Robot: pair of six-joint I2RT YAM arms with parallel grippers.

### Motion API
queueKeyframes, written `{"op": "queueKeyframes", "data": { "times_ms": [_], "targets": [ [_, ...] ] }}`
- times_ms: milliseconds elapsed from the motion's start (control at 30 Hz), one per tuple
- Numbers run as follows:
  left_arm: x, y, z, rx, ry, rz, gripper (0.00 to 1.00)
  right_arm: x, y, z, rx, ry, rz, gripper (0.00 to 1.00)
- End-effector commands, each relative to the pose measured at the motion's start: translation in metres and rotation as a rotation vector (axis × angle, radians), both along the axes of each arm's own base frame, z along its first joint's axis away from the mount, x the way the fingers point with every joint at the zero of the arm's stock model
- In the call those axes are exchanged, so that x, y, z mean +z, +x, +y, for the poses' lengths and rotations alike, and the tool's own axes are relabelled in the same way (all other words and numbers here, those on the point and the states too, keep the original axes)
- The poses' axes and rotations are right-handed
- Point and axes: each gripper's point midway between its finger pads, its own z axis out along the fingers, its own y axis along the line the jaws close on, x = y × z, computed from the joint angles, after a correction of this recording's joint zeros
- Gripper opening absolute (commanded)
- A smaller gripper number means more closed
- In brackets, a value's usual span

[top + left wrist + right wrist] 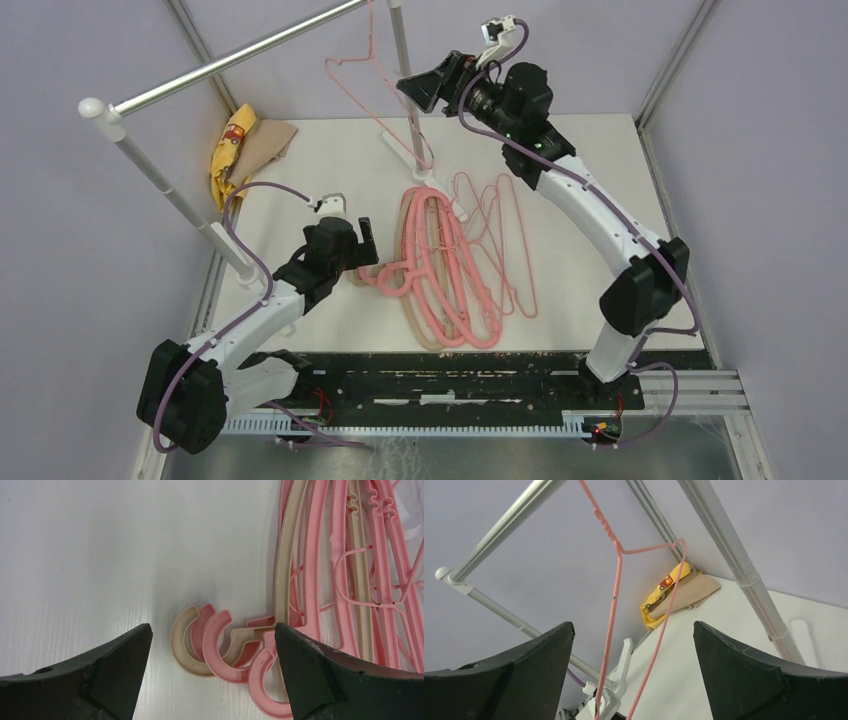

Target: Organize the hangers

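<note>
One thin pink hanger [614,580], hook cut off up top, hangs before the spread-wide right gripper [633,625], and the spread-wide left gripper [212,626] sits over the piled hangers [320,580] on the table [75,555].

White tabletop [600,170]: pink and beige plastic hangers [445,270] piled centrally; pink wire hangers [505,240] overlapping alongside; yellow-and-tan cloth [245,145] in far-left corner.

Robotics lab test cell. A white tabletop [340,170] is boxed in by plain lilac panel walls [60,300] with metal corner struts [680,55]. The left arm [245,325] and right arm [590,210] are bolted to a black mounting plate [450,375], with purple cables [262,184] exposed. A silver clothes rail [240,55] stands on the tabletop.
</note>
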Motion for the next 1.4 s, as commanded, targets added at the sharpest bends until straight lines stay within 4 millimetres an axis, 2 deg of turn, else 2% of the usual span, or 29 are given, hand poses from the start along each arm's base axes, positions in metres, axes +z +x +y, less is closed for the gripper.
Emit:
{"op": "queueKeyframes", "data": {
  "times_ms": [0,133,233,367,400,533,700,867,967,1167,1367],
  "targets": [
    [0.01,0.005,-0.004,0.022,-0.046,-0.041,0.99,0.018,-0.027,-0.026,-0.058,-0.078,-0.106,0.97],
    [0.012,0.006,-0.004,0.025,-0.044,-0.044,0.99,0.0,-0.035,-0.059,-0.211,-0.239,-0.079,0.96],
    [0.011,0.005,-0.002,0.032,-0.043,-0.038,0.99,-0.039,-0.041,-0.082,-0.349,-0.44,0.011,0.94],
    [0.01,0.003,-0.002,0.033,-0.041,-0.028,0.99,-0.106,-0.061,-0.117,-0.454,-0.61,0.155,0.89],
    [0.01,0.003,-0.002,0.033,-0.044,-0.029,0.99,-0.134,-0.069,-0.125,-0.461,-0.652,0.201,0.86],
    [0.013,0.004,-0.004,0.03,-0.048,-0.033,0.99,-0.201,-0.098,-0.144,-0.435,-0.768,0.339,0.79],
    [0.01,0.007,-0.005,0.026,-0.043,-0.023,0.99,-0.272,-0.137,-0.134,-0.283,-0.859,0.475,0.66],
    [0.006,0.006,-0.005,0.026,-0.04,-0.012,0.99,-0.324,-0.165,-0.113,-0.149,-0.938,0.548,0.55],
    [0.004,0.006,-0.006,0.025,-0.038,-0.008,0.99,-0.343,-0.173,-0.101,-0.093,-0.99,0.556,0.52],
    [0.005,0.006,-0.005,0.028,-0.037,-0.012,0.99,-0.37,-0.176,-0.089,-0.037,-1.025,0.591,0.5],
    [0.003,0.005,-0.004,0.03,-0.033,-0.008,0.99,-0.391,-0.175,-0.091,-0.041,-1.071,0.617,0.47]
  ]
}}
